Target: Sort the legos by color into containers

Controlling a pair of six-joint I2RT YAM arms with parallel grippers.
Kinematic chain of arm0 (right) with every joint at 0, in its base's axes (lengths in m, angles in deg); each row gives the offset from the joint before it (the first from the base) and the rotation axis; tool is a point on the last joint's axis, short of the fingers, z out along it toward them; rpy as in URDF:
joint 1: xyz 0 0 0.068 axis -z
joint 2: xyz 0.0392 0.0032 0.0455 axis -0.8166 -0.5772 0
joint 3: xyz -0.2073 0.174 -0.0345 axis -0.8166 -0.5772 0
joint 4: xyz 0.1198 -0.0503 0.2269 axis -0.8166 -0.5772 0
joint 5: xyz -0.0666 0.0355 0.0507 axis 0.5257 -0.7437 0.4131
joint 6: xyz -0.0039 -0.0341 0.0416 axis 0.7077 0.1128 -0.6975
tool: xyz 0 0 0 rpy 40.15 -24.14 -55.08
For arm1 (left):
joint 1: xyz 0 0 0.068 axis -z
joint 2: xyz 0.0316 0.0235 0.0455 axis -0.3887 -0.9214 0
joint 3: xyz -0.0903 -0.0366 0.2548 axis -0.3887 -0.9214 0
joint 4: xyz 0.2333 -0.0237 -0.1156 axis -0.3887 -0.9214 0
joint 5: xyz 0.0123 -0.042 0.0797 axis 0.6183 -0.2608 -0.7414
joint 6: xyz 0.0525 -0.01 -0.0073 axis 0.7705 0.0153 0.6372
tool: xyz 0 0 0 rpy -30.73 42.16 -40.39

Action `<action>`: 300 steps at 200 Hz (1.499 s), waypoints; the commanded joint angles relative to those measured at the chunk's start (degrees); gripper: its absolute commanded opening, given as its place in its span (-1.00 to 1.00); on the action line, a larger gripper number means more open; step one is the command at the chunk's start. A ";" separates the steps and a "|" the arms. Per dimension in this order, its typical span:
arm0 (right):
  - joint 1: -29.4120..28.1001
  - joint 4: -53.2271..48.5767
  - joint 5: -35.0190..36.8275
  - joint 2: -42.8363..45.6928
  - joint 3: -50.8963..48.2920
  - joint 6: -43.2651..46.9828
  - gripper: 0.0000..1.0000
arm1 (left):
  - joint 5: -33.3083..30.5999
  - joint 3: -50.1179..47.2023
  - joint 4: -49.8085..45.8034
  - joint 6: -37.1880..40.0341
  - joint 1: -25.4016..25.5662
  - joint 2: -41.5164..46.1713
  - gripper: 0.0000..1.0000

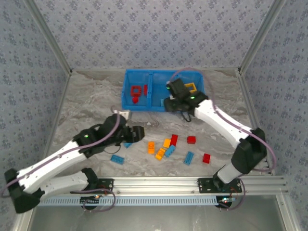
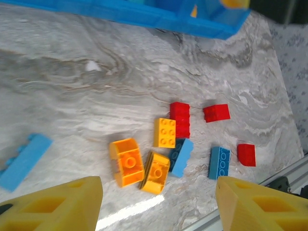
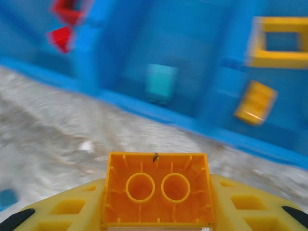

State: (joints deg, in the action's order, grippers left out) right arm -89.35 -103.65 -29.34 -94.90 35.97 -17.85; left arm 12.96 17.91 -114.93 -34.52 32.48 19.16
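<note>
Marble tabletop (image 1: 91,103), orange brick (image 3: 156,190) — underside showing, crosswise

Your bright blue three-compartment tray (image 1: 139,109) sits at the far side of the surface (image 1: 86,110), holding a red frame (image 1: 136,90) on the left, a light blue brick (image 3: 161,81) in the middle and a yellow frame (image 1: 191,87) on the right. Your right pincer (image 3: 156,211) grips an orange brick (image 3: 156,187), hollow underside showing, near the tray's front wall. Loose bricks (image 1: 169,151) in red, orange and blue lie scattered nearer you.
</note>
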 commanded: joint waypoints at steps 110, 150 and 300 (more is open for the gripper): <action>17.11 -2.74 7.47 -22.85 10.95 0.84 -0.10 | -9.47 11.78 13.83 3.89 12.14 -19.00 0.28; 17.38 -4.38 8.20 -26.90 13.57 0.59 0.01 | -10.36 12.11 12.28 4.02 12.18 -18.46 0.28; -8.63 17.76 3.00 12.98 -13.95 4.95 0.24 | -9.82 -7.52 -19.00 -10.16 -14.77 6.64 0.42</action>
State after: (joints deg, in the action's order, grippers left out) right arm -90.01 -95.07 -22.24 -89.00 33.42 -15.08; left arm -4.07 14.79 -132.21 -45.65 26.49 22.24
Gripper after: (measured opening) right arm 0.616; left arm 0.719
